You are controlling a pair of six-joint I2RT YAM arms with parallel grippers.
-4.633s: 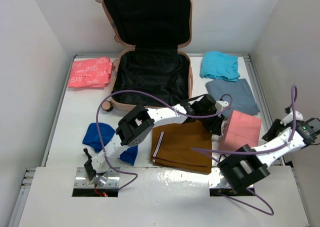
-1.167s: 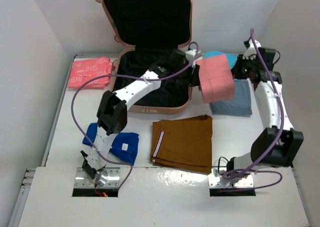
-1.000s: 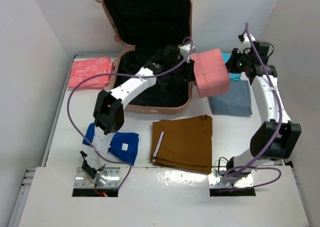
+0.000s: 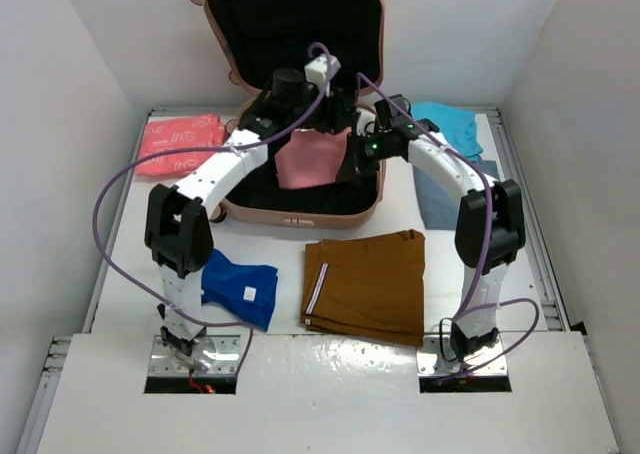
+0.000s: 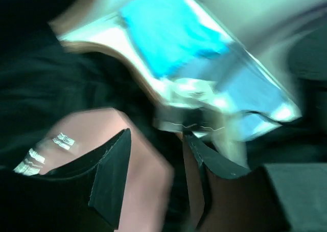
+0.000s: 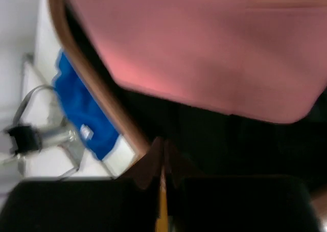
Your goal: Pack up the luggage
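A second ago the pink pouch (image 4: 312, 161) hung in the air just outside the right rim of the luggage (image 4: 300, 212), above the clothes at the far right of the surface (image 4: 130, 244). It is now over the black lining of the lower shell, and whether it touches the lining cannot be told. The left gripper (image 4: 335, 124) has swung in with it and has let go of the pink pouch; the left wrist view, though blurred, shows the pink fabric beyond its dark fingers (image 5: 110, 176). The right arm, earlier out by the right edge, now leans over the right rim, and the right gripper (image 4: 357, 159) has its fingers pressed together just beside the pouch's right side, holding nothing. The luggage sits at the middle of the far edge, its long axis parallel to that edge and its wheeled end toward the left edge. It lies open: the lower shell is flat on the surface and the lid stands upright against the back wall, its inside facing the near edge. It is a salmon-pink hard shell with rounded corners, black fabric lining and small dark wheels. The brown garment (image 4: 365, 284) and the blue garment (image 4: 240, 286) lie where they were, nearer the arms.
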